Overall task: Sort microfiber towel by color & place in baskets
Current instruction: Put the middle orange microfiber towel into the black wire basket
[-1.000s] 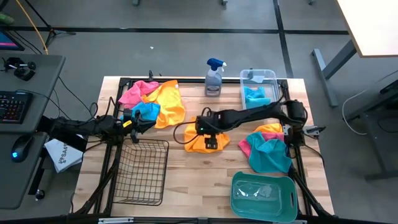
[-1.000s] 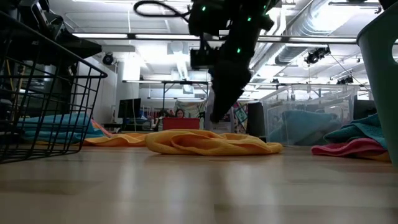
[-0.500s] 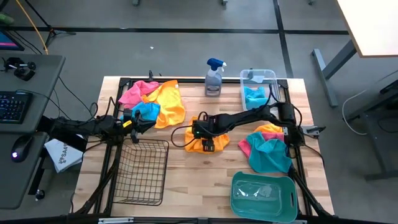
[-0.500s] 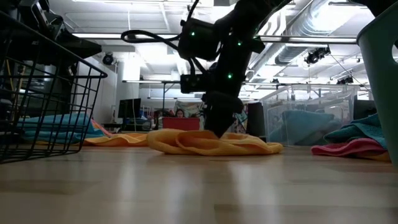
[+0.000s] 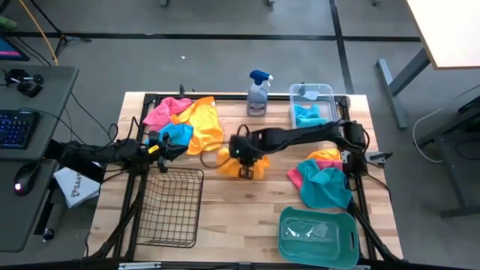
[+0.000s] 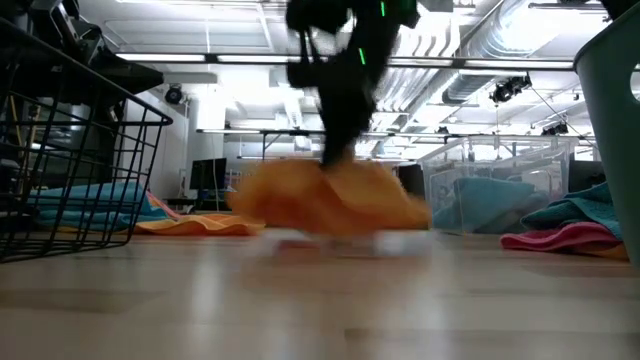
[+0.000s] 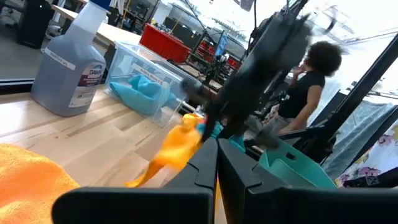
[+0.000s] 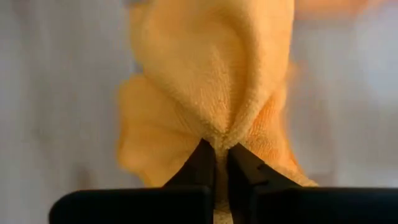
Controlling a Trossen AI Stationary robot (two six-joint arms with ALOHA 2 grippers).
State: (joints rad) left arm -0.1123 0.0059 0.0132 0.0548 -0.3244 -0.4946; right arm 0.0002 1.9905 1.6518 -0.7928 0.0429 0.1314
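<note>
My right gripper (image 5: 243,155) is at the table's middle, shut on an orange-yellow microfiber towel (image 5: 240,166), which shows as a bunched, blurred lump in the low view (image 6: 330,197). My left gripper (image 5: 177,147) waits shut by the pink, orange and blue towels (image 5: 189,122) at the far left. More towels, blue on pink and orange, lie heaped at the right (image 5: 322,182). The black wire basket (image 5: 171,207) stands near left. The teal basket (image 5: 318,237) stands near right, and the clear tub (image 5: 312,105), with a blue towel in it, stands far right. My right gripper pinches a gathered fold of the orange-yellow towel (image 8: 219,132) between its two fingers, several layers bunched together. The fingers come from above, pointing down. The towel hangs slack below them, drawn up off the table; whether its lowest edge still touches the wood I cannot tell.
A grey spray bottle with a blue trigger (image 5: 258,94) stands at the far edge between the left pile and the tub. Bare wood lies in front of the held towel, between the wire basket and the teal basket. A person (image 7: 311,81) shows beyond the table.
My right gripper came down onto the flat orange-yellow towel, shut on it, then rose, drifting a little toward the table's left. The towel went from spread out to gathered into a bunch and lifted.
</note>
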